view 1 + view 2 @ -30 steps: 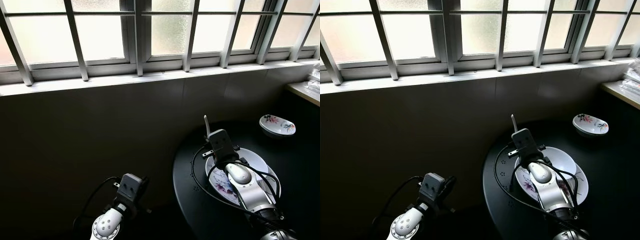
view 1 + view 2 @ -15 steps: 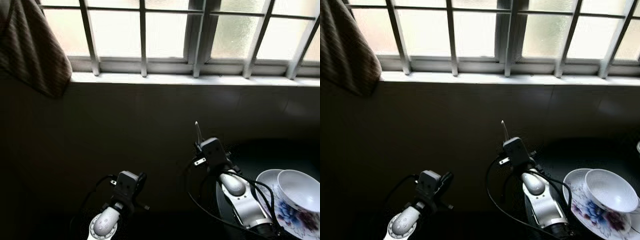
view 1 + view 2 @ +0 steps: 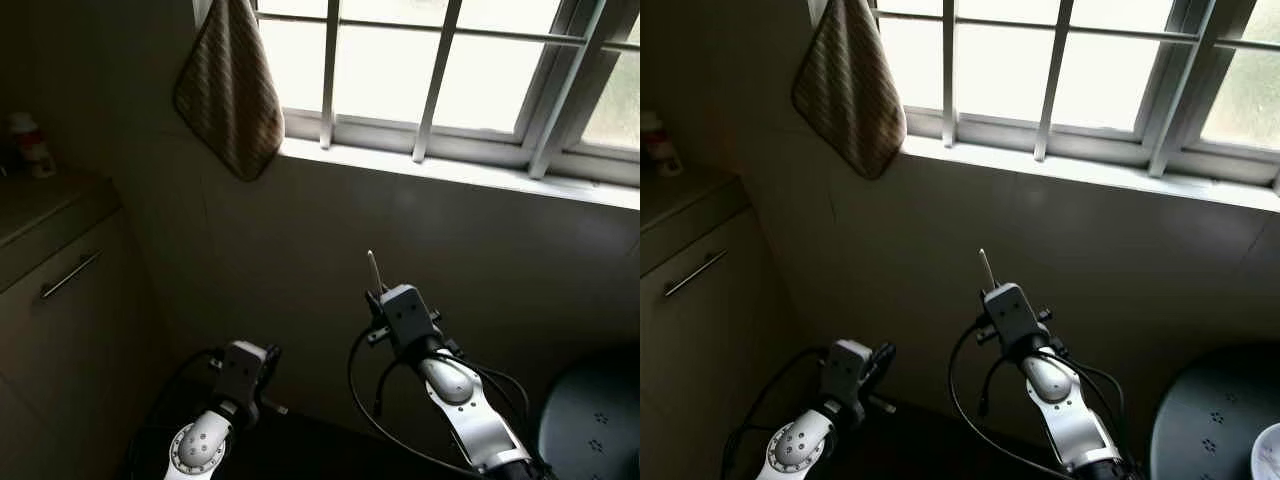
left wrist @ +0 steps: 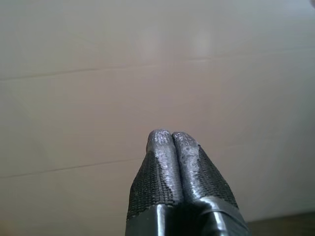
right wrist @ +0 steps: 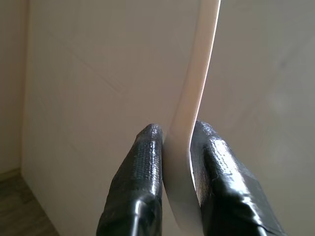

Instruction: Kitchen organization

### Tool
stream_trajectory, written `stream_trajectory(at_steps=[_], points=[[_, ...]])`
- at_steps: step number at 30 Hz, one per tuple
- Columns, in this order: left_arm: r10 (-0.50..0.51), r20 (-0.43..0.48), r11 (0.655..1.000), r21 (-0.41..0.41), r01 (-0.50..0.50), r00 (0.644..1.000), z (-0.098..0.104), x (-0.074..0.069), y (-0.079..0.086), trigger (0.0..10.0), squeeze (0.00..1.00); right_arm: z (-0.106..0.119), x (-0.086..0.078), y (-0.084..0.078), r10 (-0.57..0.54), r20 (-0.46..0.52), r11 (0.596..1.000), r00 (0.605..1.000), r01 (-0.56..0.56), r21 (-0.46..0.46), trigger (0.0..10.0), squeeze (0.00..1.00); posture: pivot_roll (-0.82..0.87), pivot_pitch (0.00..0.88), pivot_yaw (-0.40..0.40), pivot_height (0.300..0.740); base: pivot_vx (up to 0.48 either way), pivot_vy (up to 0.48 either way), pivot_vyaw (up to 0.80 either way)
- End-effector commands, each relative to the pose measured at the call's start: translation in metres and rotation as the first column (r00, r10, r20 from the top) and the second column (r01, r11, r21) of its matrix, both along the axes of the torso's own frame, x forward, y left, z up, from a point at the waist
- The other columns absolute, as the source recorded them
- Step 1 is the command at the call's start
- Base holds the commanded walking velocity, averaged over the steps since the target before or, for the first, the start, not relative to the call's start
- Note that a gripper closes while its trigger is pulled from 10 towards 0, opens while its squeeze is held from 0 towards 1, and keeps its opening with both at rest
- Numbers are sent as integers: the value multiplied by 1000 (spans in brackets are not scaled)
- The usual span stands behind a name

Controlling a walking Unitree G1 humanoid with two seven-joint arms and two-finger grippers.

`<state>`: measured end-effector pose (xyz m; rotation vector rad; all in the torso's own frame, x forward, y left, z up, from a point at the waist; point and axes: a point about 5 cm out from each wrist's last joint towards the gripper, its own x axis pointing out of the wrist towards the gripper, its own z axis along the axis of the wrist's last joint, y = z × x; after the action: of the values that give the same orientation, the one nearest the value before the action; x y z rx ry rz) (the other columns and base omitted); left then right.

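White and thin, a curved spoon handle point(image 5: 194, 98) is pinched between the two black fingers of my right gripper point(image 5: 176, 135), which is closed tight on it. In the head views it pokes up from that gripper point(image 3: 378, 293) toward the window sill point(image 3: 450, 170), its bowl end hidden. My left gripper point(image 4: 171, 138) has its fingertips pressed together with nothing between them, raised low in front of a pale tiled wall point(image 4: 147, 59).

My view has swung left since half a second ago. The floral plate and white bowl that sat at the lower right have slid out of frame; just a slice of the round black table point(image 3: 590, 420) shows there. A striped brown cloth point(image 3: 230, 85) now hangs in full by the barred window, and a cabinet point(image 3: 60, 300) with a bar handle has come in at the left.
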<state>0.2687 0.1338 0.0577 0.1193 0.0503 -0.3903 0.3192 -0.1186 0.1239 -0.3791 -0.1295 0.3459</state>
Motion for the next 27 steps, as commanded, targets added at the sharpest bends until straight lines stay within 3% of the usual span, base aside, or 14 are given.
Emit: stream_trajectory(at_steps=[1,15,20,27], points=[[-18,1,1000,7,18,1000,-1,-1,-8,10000,0,-4,-3,-7,-23,-4,1000,1000,22,-18,0,0,49,0,-32,740,0,0,800],[-9,2,1000,11,9,1000,-1,-2,-6,10000,0,-31,-19,-3,-15,-70,998,997,11,-57,0,0,55,0,-30,740,0,0,800],[-1,21,1000,21,1,1000,1,-2,-5,10000,0,-26,-16,-3,-28,-47,998,999,25,-52,0,0,54,0,-30,740,0,0,800],[81,141,996,18,-85,987,26,6,2,10000,0,6,-9,5,-21,99,1000,995,21,-1,0,0,58,0,-30,740,0,0,800]])
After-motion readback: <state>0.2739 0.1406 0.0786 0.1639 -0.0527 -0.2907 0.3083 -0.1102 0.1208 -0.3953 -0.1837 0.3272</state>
